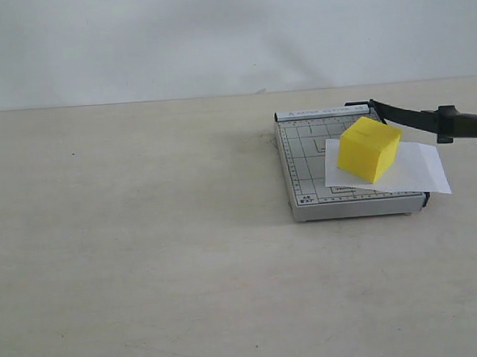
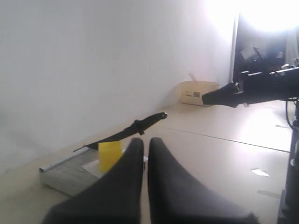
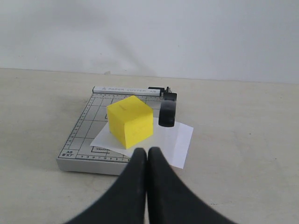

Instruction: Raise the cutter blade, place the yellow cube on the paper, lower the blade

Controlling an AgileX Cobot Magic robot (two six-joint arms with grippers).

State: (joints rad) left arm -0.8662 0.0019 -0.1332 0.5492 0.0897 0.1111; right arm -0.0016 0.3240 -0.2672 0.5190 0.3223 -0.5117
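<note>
The yellow cube (image 1: pixel 369 149) rests on the white paper (image 1: pixel 420 170), which lies on the grey gridded trimmer base (image 1: pixel 303 178) and overhangs its right edge. The cutter blade (image 1: pixel 405 116) is raised at a slant from its hinge, and its thick black handle (image 1: pixel 466 123) hangs in the air to the right. Neither gripper appears in the exterior view. My right gripper (image 3: pixel 147 151) is shut and empty, just in front of the base, facing the cube (image 3: pixel 131 120), paper (image 3: pixel 180 140) and handle (image 3: pixel 168 109). My left gripper (image 2: pixel 145 141) is shut and empty, well back from the cube (image 2: pixel 110 154) and blade (image 2: pixel 135 127).
The beige table (image 1: pixel 145 233) runs to a white wall behind. In the left wrist view a cardboard box (image 2: pixel 198 92) stands by the wall, and a dark arm (image 2: pixel 261 88) reaches in from the side above the table.
</note>
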